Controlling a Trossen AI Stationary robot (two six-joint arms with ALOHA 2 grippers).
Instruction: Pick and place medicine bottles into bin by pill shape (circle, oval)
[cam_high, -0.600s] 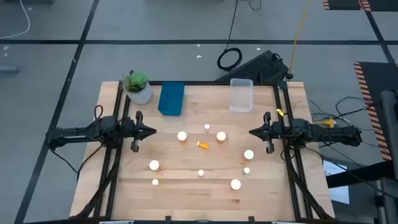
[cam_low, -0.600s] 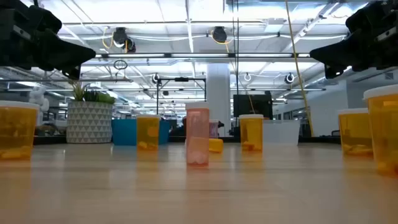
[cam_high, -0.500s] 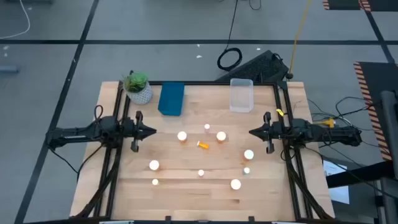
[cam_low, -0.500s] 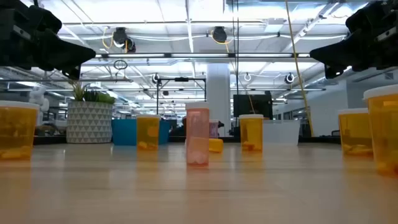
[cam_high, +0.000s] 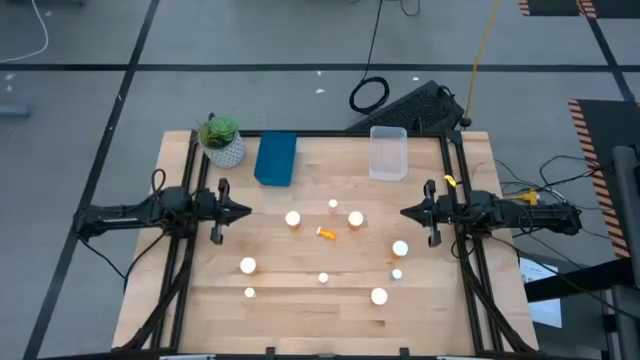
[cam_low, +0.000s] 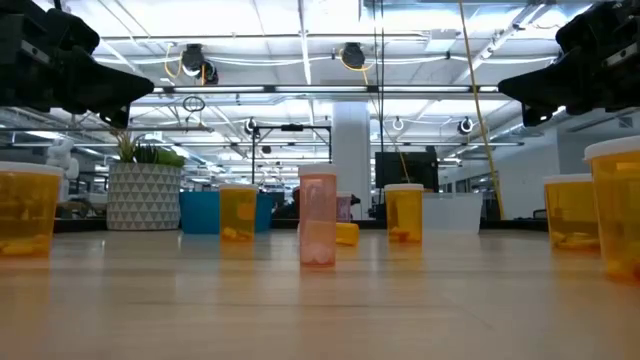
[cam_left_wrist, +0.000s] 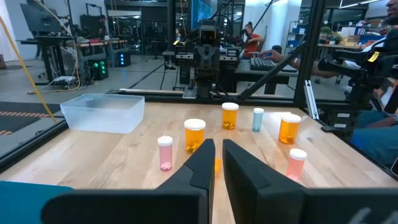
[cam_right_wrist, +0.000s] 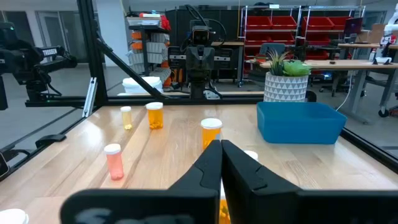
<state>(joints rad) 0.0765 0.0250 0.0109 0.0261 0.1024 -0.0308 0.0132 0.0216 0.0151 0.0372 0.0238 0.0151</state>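
Left tool (cam_high: 243, 211): sitting at the left-centre edge of the bench (cam_high: 300, 310), tips pointing toward the middle; the fingers are lying nearly together with only a thin slit between them in the left wrist view, holding nothing.
Blue bin (cam_high: 276, 158): resting at the upper left of the bench, just right of the potted plant (cam_high: 221, 141).
Medicine bottles (cam_high: 293, 219): standing scattered across the middle and lower part of the high view, all outside both bins; one orange one (cam_high: 327, 233) is lying on its side at centre, its long axis running roughly left to right.
Clear bin (cam_high: 388, 152): sitting at the upper right of the bench.
Right tool (cam_high: 407, 213): waiting at the right-centre edge, tips facing left, fingers likewise almost closed and empty.
Key relation: the white-capped bottle just right of the left tool looks like that arm's nearest pick; the bottle (cam_high: 400, 248) below the right tool is lying closer to the right arm.
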